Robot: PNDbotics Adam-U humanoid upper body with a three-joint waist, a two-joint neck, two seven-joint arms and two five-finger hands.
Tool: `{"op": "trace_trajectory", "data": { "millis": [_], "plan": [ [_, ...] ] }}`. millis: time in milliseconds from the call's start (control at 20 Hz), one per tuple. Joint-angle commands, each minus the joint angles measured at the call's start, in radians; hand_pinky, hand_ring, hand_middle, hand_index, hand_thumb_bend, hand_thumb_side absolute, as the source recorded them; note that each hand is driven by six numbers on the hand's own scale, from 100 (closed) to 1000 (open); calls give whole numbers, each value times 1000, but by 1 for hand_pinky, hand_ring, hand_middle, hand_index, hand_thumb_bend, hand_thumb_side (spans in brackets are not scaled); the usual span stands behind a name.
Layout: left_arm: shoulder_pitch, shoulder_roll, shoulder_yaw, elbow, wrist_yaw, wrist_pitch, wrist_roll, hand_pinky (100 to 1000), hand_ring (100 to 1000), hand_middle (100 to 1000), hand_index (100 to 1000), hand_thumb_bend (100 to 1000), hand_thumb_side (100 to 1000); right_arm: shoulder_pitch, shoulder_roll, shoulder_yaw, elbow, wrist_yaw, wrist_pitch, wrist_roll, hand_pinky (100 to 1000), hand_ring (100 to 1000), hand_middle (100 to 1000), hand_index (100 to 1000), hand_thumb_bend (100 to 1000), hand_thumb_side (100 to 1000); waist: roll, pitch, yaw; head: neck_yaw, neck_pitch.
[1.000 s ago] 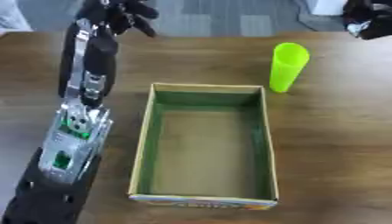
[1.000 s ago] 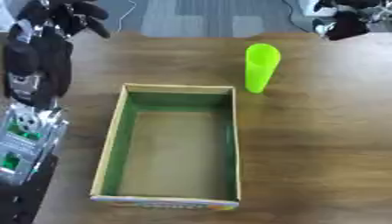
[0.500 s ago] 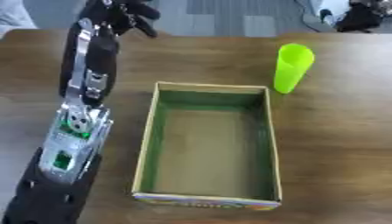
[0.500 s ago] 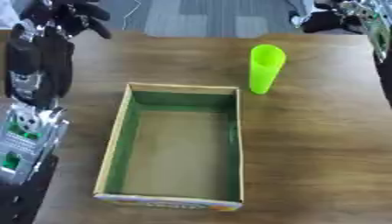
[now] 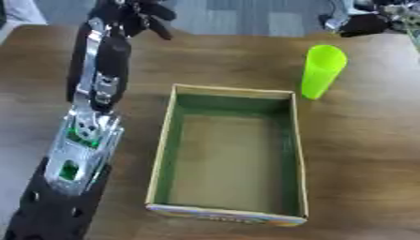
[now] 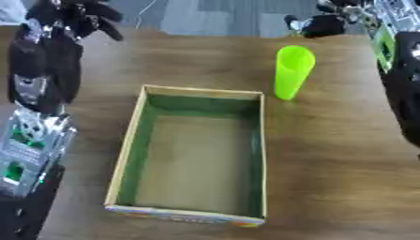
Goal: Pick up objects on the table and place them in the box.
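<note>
No writing can be read anywhere. The box [image 5: 227, 154] carries a strip of coloured print along the outside of its near wall, but the marks there are too blurred to make out as words or a brand.

The box is an open cardboard tray, long and rectangular, with tan rims, green inner walls and a plain brownish floor. Nothing lies inside it. It sits on the wooden table [image 5: 361, 154], its long side running away from the camera.

The cup [image 6: 293, 71] is bright yellow-green, tall and slightly tapered, standing upright on the table with its open mouth up. It stands just beyond the box's far right corner, near that corner but not touching the box.

The left arm [image 5: 90, 136] runs along the left side of the box, from the near corner of the view up past the box's far end; its lower part is cut off by the frame. The left hand [image 5: 135, 14] is at the far edge of the table, well beyond the box's far left corner, with its dark fingers curled downward and holding nothing that shows.

The right hand [image 6: 328, 22] appears as a dark shape beyond the cup, far from the box; I cannot tell how its fingers are set. Part of the right arm [image 6: 402, 75] shows to the right of the cup, cut off by the edge.
</note>
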Motion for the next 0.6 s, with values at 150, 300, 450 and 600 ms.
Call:
{"op": "trace_trajectory", "data": {
  "millis": [150, 300, 450, 600],
  "plan": [
    [-20, -3, -10, -13, 7, 12, -11, 442, 613, 643, 721, 584, 929, -9, 15, -10, -34, -16, -5, -30, 100, 846, 871, 984, 298, 1000, 3, -6, 15, 8, 0],
    [-22, -6, -11, -13, 8, 18, -15, 441, 613, 642, 721, 585, 930, -4, 24, -6, -38, -12, -8, -37, 100, 855, 883, 980, 318, 1000, 5, -2, 22, 13, 0],
    [-24, -8, -11, -13, 8, 21, -16, 441, 613, 642, 721, 585, 930, 1, 27, -1, -38, -13, -18, -26, 100, 866, 896, 981, 345, 1000, 5, 1, 24, 19, 0],
    [-26, -10, -13, -13, 8, 24, -19, 441, 613, 642, 720, 586, 930, 5, 28, 0, -37, -13, -29, -1, 100, 886, 918, 988, 364, 1000, 6, 4, 25, 22, 0]
  ]
}}
